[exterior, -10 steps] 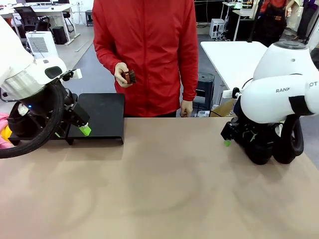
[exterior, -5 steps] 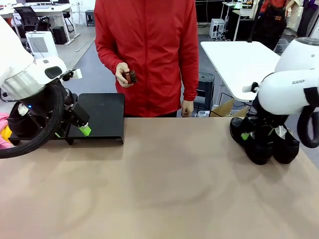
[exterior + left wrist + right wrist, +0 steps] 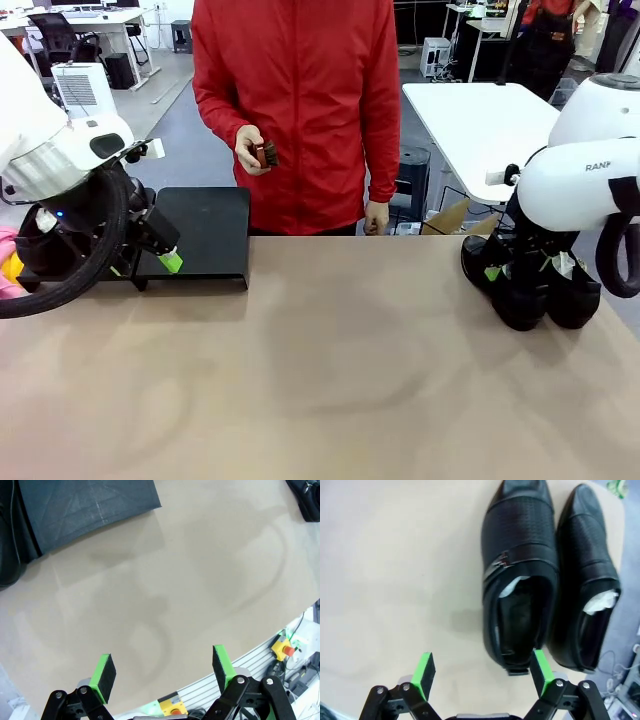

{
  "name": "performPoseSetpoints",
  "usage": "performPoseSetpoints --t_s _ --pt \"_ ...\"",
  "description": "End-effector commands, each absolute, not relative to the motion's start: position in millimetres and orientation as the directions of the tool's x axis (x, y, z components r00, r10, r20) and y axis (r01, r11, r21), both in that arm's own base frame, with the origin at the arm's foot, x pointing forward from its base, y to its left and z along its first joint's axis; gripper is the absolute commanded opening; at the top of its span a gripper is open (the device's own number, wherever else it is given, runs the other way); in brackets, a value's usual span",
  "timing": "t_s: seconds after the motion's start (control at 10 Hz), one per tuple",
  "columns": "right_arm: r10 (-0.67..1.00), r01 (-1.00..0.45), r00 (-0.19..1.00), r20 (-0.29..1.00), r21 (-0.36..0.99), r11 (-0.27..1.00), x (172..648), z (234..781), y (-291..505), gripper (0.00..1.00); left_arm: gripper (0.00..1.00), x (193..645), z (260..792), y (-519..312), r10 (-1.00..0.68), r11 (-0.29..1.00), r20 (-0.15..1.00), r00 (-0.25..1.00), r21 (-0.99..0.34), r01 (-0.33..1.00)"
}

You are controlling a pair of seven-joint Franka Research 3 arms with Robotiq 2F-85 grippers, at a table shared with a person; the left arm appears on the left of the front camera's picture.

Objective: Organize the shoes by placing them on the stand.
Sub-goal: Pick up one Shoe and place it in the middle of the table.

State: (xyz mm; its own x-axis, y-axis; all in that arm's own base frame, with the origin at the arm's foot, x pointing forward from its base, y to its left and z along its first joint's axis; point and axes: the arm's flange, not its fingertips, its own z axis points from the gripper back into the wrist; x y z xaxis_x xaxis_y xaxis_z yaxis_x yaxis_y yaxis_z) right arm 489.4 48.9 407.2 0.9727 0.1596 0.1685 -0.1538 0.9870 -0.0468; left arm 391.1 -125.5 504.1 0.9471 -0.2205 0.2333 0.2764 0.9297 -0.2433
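Two glossy black shoes lie side by side at the table's right edge, toes pointing away in the right wrist view: one with a buckle strap [image 3: 520, 555] and a plain one [image 3: 592, 565]. My right gripper [image 3: 482, 667] hangs open just above their heels, its right pad [image 3: 540, 665] over the buckled shoe's heel. From the front, the right gripper [image 3: 518, 272] covers the shoes [image 3: 520, 305]. The matte-black stand [image 3: 205, 228] sits at the far left with black shoes on its left part. My left gripper [image 3: 150, 262] is open beside its front edge; the left wrist view shows that gripper [image 3: 163, 667] over bare table with the stand [image 3: 85, 505] at top left.
A person in a red jacket stands at the far side, holding a small brown brush [image 3: 262, 153] in one hand. The tan table [image 3: 330, 370] is bare across its middle and front. A white table [image 3: 470, 115] stands behind on the right.
My right arm swung to the right and turned its gripper down over the shoes, and is still moving. The left arm has not moved. The person shifted slightly.
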Motion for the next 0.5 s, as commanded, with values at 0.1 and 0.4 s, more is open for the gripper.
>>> performPoseSetpoints --t_s 0.1,0.4 --pt "0.112 -0.084 0.979 0.169 -0.163 0.983 520 419 9 1.0 1.0 389 504 -124 -0.226 0.922 0.236 0.945 -0.26 0.286" --pt "0.134 -0.128 0.985 0.109 -0.066 0.99 540 401 -9 1.0 1.0 389 504 -124 -0.226 0.922 0.236 0.945 -0.26 0.286"
